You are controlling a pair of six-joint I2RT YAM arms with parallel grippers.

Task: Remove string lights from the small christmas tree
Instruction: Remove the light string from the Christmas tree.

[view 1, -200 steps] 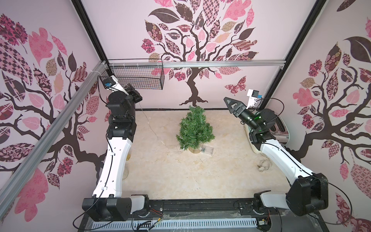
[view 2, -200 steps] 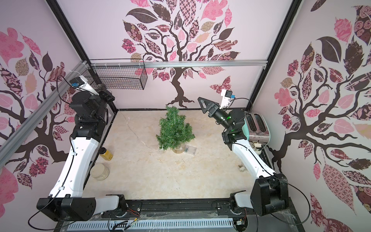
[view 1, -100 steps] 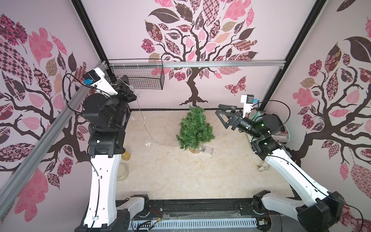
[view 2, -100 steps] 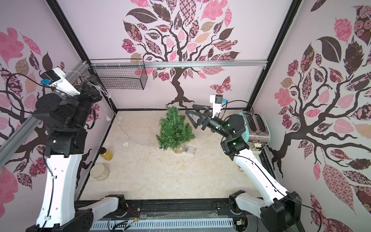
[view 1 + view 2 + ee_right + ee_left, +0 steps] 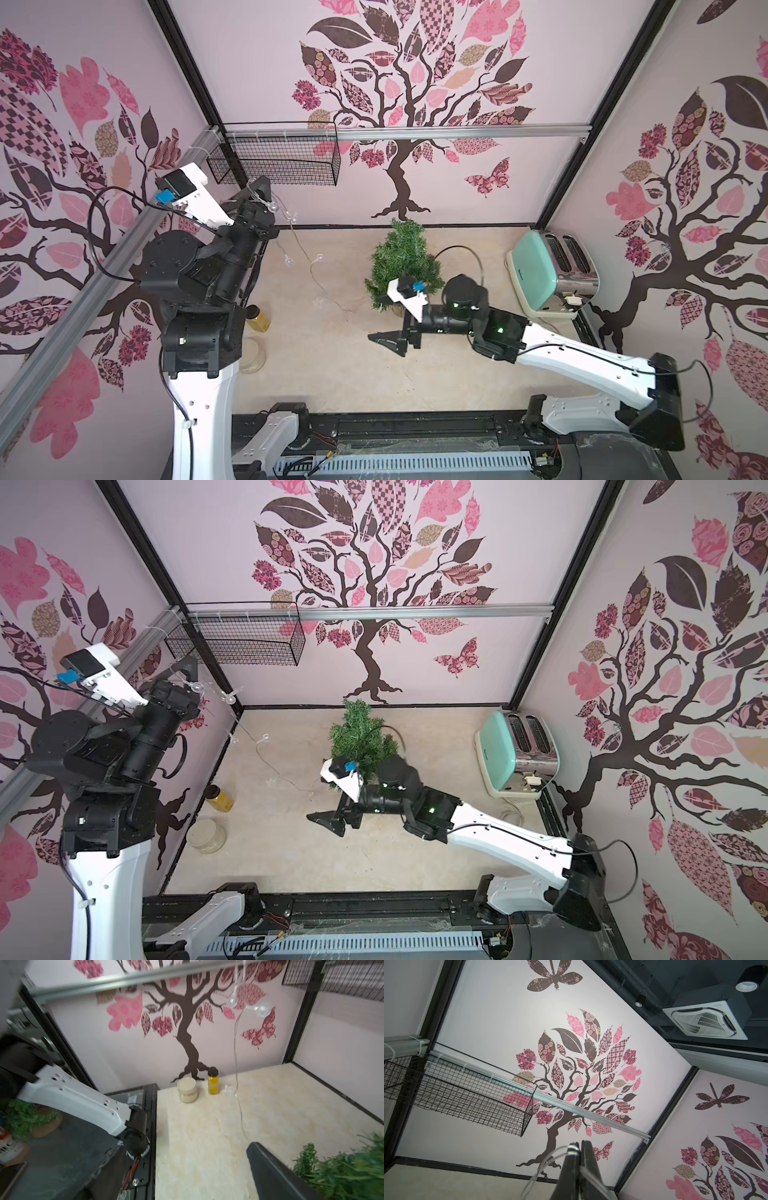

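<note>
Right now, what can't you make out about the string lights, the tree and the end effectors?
- small christmas tree, its base: hidden behind the right arm at the wrist, in both top views.
- string lights, the wire: too thin to follow where it nears the tree, in both top views.

The small christmas tree, a bushy green conifer, stands upright toward the far middle of the table. The string lights, a thin silvery wire dotted with clear bulbs, hang pinched in the closed left gripper high at far left. They drop slack to the tabletop and trail right toward the tree's foot, where the end is hidden.
</note>
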